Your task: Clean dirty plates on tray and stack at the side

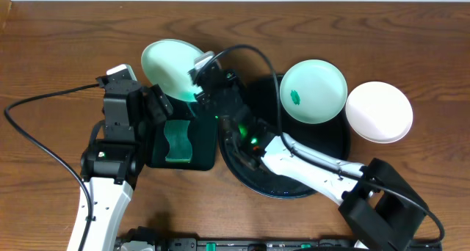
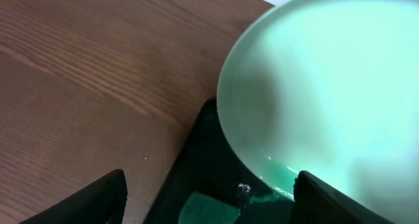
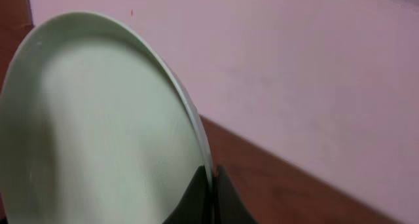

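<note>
One mint-green plate hangs tilted over the rectangular black tray, its rim pinched tight by the right gripper. The left gripper stands wide open just beside it, holding nothing. A smeared mint plate lies on the round black tray; a white plate rests on the table beside it.

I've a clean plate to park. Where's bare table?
The brown wooden table is bare left of the tilted mint-green plate and right of the white round plate. Crowded: round black tray, small rectangular black tray.
</note>
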{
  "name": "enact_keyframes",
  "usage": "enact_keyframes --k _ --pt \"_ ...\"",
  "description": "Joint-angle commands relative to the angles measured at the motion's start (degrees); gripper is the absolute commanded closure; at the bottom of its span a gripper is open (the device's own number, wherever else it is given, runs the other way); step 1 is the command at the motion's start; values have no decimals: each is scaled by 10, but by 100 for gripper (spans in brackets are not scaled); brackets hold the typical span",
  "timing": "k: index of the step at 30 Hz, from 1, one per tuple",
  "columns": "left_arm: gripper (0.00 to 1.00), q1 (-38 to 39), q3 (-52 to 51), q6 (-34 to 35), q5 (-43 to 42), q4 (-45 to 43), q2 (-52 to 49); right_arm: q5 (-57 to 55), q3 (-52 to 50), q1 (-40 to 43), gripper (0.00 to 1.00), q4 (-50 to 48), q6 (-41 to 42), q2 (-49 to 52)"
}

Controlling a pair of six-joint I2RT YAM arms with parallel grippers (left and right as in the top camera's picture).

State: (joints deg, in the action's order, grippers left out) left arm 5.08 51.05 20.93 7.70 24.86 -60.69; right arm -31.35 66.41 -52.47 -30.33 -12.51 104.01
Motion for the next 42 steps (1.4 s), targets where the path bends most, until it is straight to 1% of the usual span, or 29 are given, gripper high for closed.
enact_keyframes --k 1,8,13,17,42 --pt "18 -2 9 -3 9 -1 0 -42 10 -20 99 -32 -116 3" --pt "18 -2 9 -3 9 -1 0 -132 10 -47 99 -115 -197 3" --pt "18 -2 9 -3 9 -1 0 -139 10 -62 99 -147 -269 3" --pt "18 -2 9 -3 9 -1 0 -139 10 -70 99 -156 -290 3" --pt "18 -2 9 -3 9 -1 0 -139 10 -74 99 -153 -296 3"
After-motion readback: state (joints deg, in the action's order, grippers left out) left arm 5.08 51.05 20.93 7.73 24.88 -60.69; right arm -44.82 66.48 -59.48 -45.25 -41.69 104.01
